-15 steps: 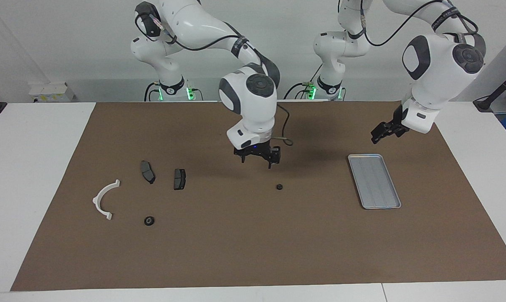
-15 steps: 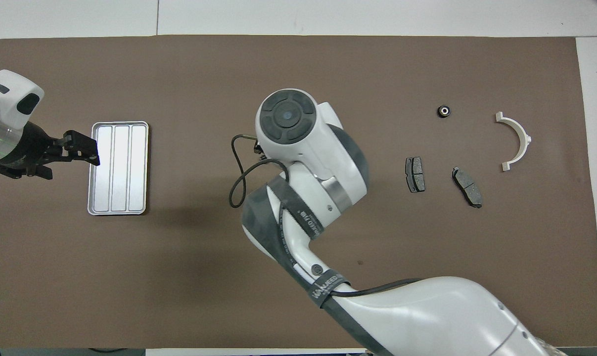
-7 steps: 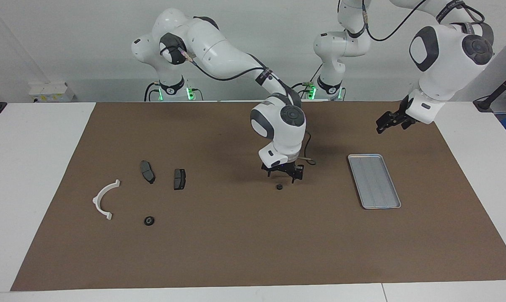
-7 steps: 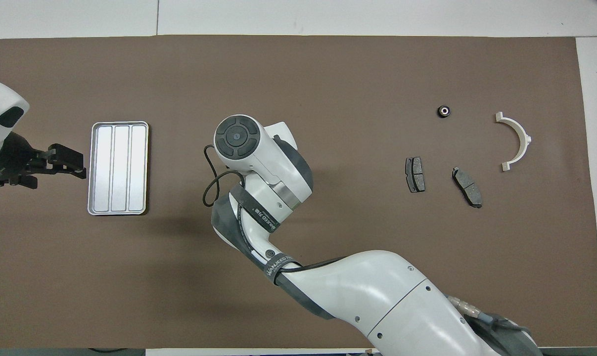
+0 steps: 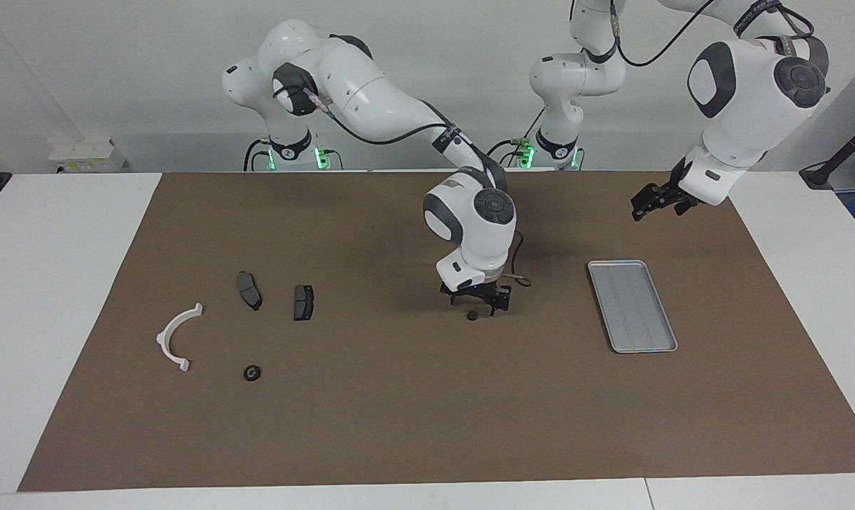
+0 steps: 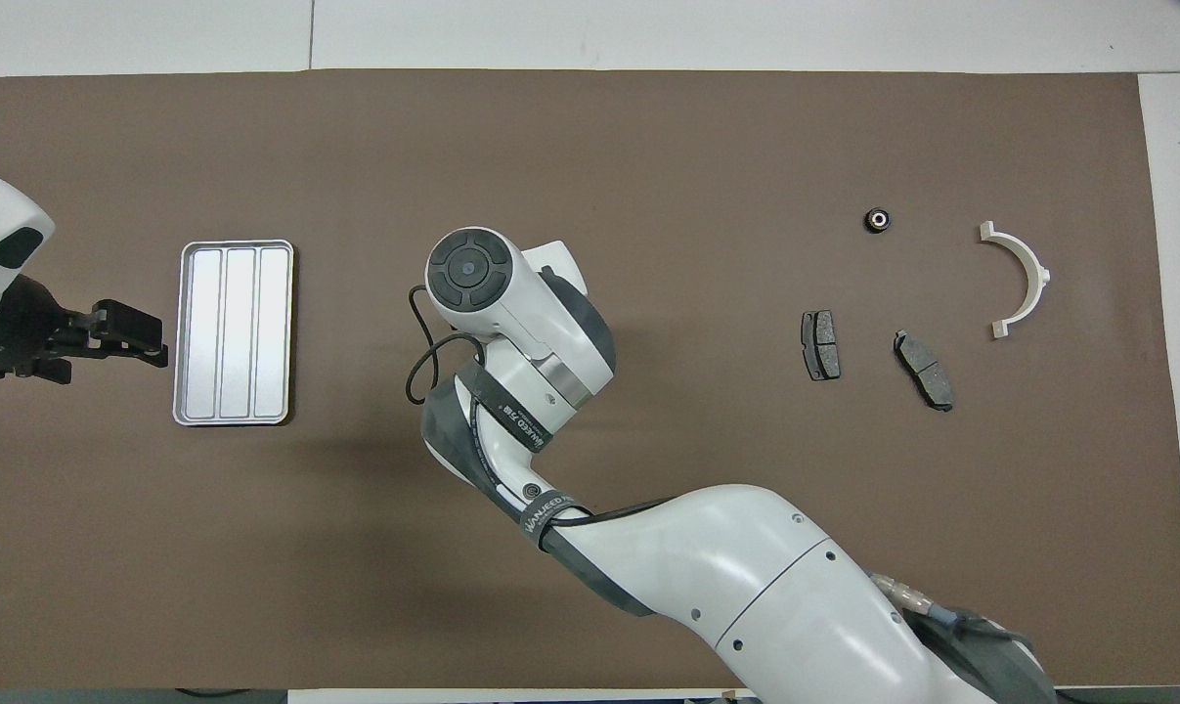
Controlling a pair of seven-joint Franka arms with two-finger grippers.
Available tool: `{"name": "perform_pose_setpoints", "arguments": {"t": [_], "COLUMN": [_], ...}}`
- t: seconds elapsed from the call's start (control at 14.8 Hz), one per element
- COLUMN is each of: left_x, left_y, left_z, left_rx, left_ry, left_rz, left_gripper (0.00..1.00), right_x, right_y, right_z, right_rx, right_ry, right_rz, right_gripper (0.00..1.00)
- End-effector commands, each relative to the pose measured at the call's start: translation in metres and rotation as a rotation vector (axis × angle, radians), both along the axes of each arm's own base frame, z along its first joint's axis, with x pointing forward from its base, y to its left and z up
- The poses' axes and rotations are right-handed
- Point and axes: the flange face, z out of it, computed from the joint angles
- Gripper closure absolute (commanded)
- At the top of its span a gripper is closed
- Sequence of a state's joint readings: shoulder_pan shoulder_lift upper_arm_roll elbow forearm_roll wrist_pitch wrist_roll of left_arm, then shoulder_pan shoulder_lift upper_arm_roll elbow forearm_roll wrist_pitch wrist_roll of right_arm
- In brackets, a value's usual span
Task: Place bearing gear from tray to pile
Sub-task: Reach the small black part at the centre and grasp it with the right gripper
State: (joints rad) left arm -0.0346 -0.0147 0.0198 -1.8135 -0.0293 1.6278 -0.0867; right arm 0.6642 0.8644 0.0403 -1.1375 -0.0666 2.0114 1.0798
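Note:
A small black bearing gear [image 5: 472, 315] lies on the brown mat between the tray and the pile. My right gripper [image 5: 475, 306] is down at the mat and open, with a finger on either side of the gear. In the overhead view the right arm's wrist [image 6: 482, 284] hides both. The silver tray [image 5: 632, 304] holds nothing and also shows in the overhead view [image 6: 234, 332]. The pile is a white arc [image 5: 163, 338], two dark brake pads [image 5: 249, 290] [image 5: 303, 302] and a second bearing gear [image 5: 252, 372]. My left gripper [image 5: 640, 212] hangs in the air beside the tray.
The brown mat [image 5: 399, 425] covers most of the white table. In the overhead view the arc [image 6: 1042, 277], the pads [image 6: 820, 344] [image 6: 924, 369] and the second gear [image 6: 877, 219] lie toward the right arm's end. The left gripper [image 6: 159, 342] is by the tray's edge.
My right arm moved a little toward the tray and came down, so its gripper now brackets the gear on the mat. My left gripper drew back a little from the tray.

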Motion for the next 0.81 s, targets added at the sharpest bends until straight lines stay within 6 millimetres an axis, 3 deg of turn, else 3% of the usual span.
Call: {"name": "perform_pose_setpoints", "arguments": {"t": [0.0, 0.27, 0.41, 0.75], "left_x": [-0.01, -0.008, -0.008, -0.006], "left_y": [0.006, 0.011, 0.016, 0.018], "left_z": [0.003, 0.006, 0.008, 0.016], "left_rx": [0.011, 0.011, 0.011, 0.011], "left_ry": [-0.015, -0.024, -0.027, -0.044], "left_rz": [-0.007, 0.001, 0.01, 0.013], "left_gripper": [0.0, 0.0, 0.0, 0.0], "right_x": [0.004, 0.007, 0.01, 0.01], "right_y": [0.0, -0.003, -0.006, -0.006], "right_z": [-0.003, -0.003, -0.004, -0.004], "right_rx": [-0.008, -0.006, -0.003, 0.002], "right_ry": [-0.02, -0.024, -0.027, -0.03], "right_rz": [-0.021, -0.023, -0.029, -0.031], "right_gripper": [0.13, 0.39, 0.41, 0.73]}}
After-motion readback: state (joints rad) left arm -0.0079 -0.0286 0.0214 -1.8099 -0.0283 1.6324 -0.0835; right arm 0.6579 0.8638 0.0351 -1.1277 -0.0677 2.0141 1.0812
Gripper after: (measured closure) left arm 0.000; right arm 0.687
